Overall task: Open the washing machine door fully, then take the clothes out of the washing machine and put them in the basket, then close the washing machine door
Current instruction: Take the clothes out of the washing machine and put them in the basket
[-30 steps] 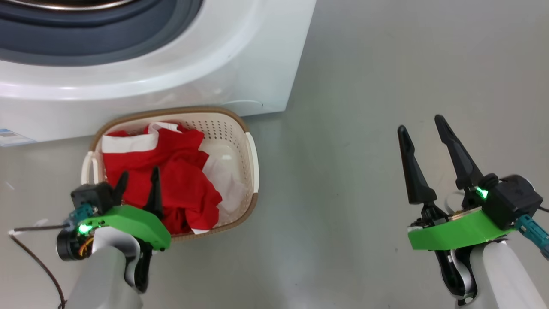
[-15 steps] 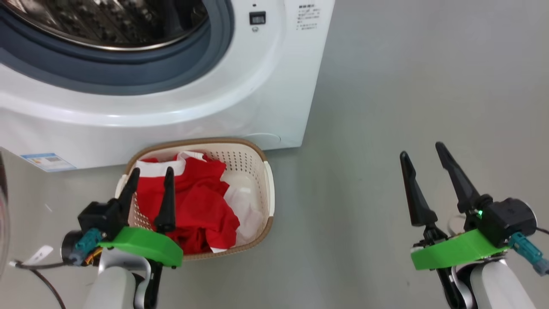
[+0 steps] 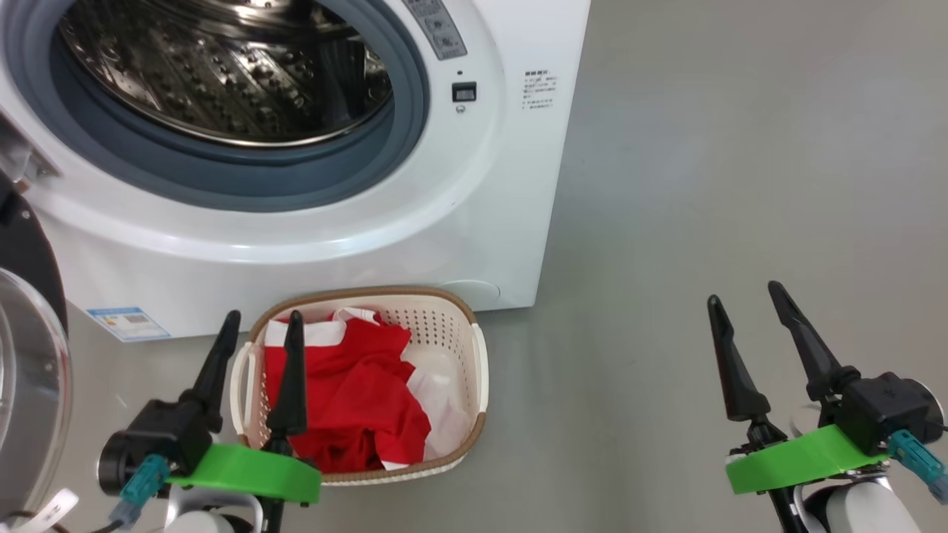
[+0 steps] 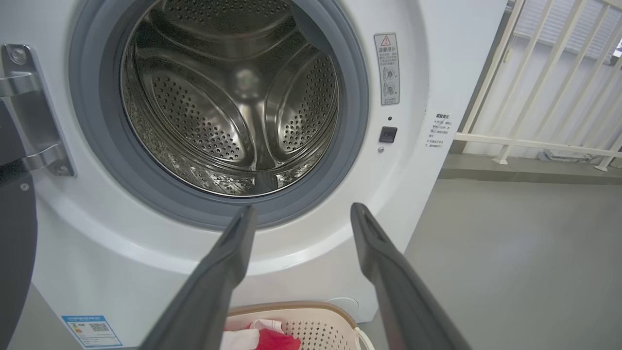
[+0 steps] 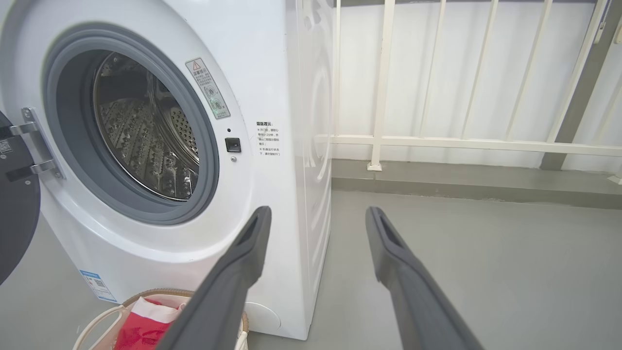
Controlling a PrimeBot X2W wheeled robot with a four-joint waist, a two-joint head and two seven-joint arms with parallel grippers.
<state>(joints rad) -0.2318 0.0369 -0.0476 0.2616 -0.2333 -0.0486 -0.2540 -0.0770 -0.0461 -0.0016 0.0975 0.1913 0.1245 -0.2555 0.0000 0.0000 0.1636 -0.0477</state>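
Clothes (image 3: 348,400) in cream-white basket (image 3: 437,326)

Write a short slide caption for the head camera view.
Red clothes lie in the basket before the open washing machine; left tool and right tool hover open, holding nothing.

One washing machine (image 3: 503,185), one door (image 3: 33,400), one basket (image 3: 437,326), one clothes heap (image 3: 348,392), two grippers (image 3: 264,317) (image 3: 744,292)

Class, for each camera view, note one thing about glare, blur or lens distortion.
Head view: glare streaks on the steel drum and a sheen on the washing machine front. Left wrist view: the fingers of the left tool look soft. Right wrist view: the white railing bars fan outward, wide-angle distortion.
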